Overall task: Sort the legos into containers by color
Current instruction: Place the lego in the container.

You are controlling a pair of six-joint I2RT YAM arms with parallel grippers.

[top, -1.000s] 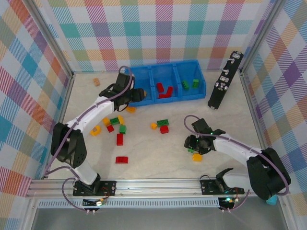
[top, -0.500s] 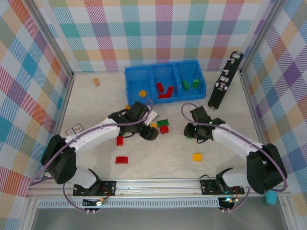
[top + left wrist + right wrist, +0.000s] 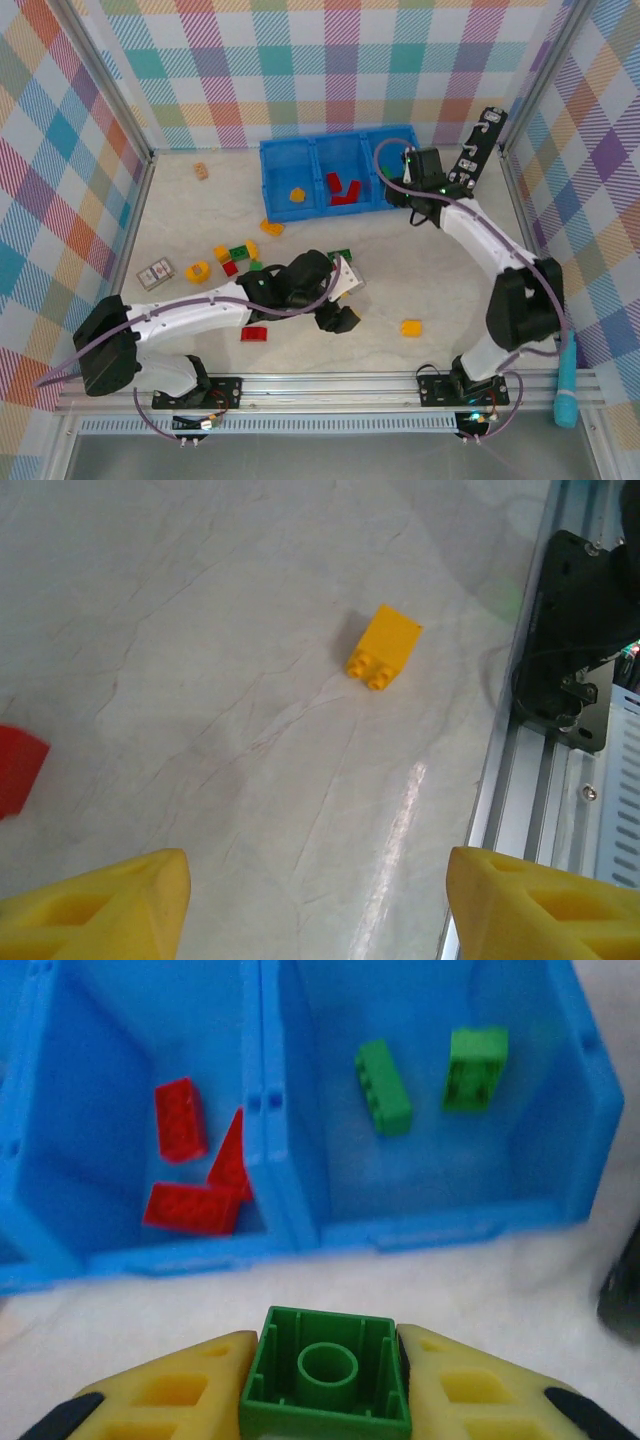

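The blue bin (image 3: 340, 180) stands at the back; its left compartment holds a yellow brick (image 3: 297, 194), its middle one red bricks (image 3: 195, 1170), its right one two green bricks (image 3: 382, 1085). My right gripper (image 3: 410, 195) hovers just in front of the bin's right end, shut on a green brick (image 3: 326, 1372) with its hollow underside facing the camera. My left gripper (image 3: 352, 298) is open and empty over the near middle of the table. A yellow brick (image 3: 383, 647) lies ahead of it, and a red brick (image 3: 18, 768) lies to its left. Loose bricks (image 3: 230, 258) remain at the left.
A black bar (image 3: 468, 165) leans at the back right, close to my right wrist. A small tan block (image 3: 201, 170) and a card (image 3: 155, 272) lie at the left. The metal front rail (image 3: 540, 780) and a black arm base (image 3: 590, 630) are near my left gripper.
My left arm swung from the bin's left compartment to the near middle, opening; a yellow brick now lies there. My right gripper shut on a green brick and carried it to the bin.
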